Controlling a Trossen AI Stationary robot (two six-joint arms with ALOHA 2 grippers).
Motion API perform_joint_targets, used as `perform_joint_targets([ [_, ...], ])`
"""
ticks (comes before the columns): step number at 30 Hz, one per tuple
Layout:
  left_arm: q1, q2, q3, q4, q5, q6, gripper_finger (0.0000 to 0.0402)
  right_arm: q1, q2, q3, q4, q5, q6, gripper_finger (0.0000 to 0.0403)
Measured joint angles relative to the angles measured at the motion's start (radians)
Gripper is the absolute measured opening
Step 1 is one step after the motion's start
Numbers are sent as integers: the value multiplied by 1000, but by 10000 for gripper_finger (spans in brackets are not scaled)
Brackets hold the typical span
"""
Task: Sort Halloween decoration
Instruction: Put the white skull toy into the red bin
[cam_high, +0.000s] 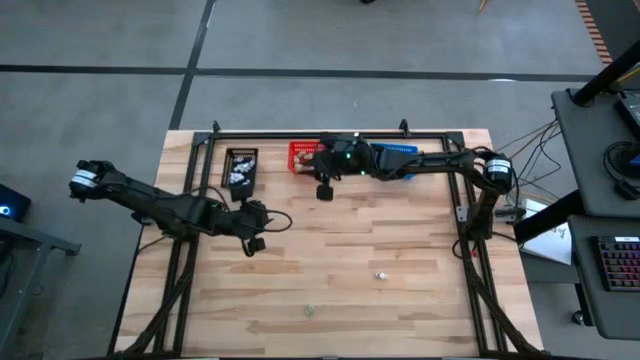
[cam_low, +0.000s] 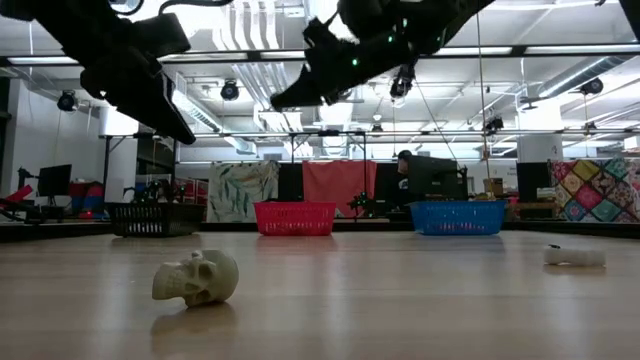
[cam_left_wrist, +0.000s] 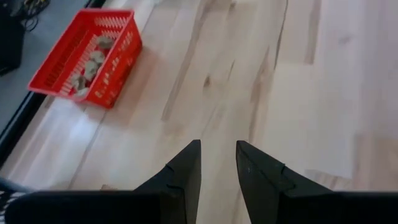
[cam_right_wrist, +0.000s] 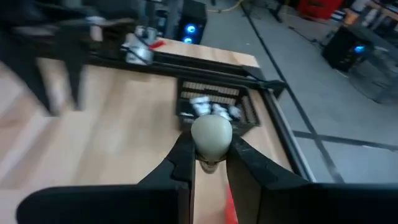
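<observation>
The right gripper (cam_right_wrist: 210, 163) is pinching a beige skull trinket (cam_right_wrist: 211, 135) above the worktop's far edge, by the red basket (cam_high: 304, 155). The left gripper (cam_left_wrist: 217, 163), fingers narrowly parted and empty, is hovering near the black basket (cam_high: 240, 166). Another skull (cam_low: 197, 277) and a white piece (cam_low: 574, 256) are lying toward the near edge. Releasing off-centre could bounce the skull past the rim.

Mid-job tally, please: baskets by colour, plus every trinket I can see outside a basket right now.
Black basket: 1
Red basket: 1
Blue basket: 1
Skull loose on the table: 1
White piece loose on the table: 1
Beige trinket in the right end effector: 1
Total: 6
</observation>
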Motion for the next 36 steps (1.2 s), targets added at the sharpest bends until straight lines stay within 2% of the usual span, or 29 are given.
perform_joint_targets([
  [10,-18,-109,-122,237,2,20,84,-126,120,9,69,-2,28,52],
  [20,-19,-134,-152,265,0,7,84,-219,251,54,4,8,161,52],
  [28,-19,-127,-157,272,0,8,84,-241,269,65,-117,60,178,54],
  [36,-18,-127,-158,273,0,10,84,-241,257,66,-152,62,173,94],
])
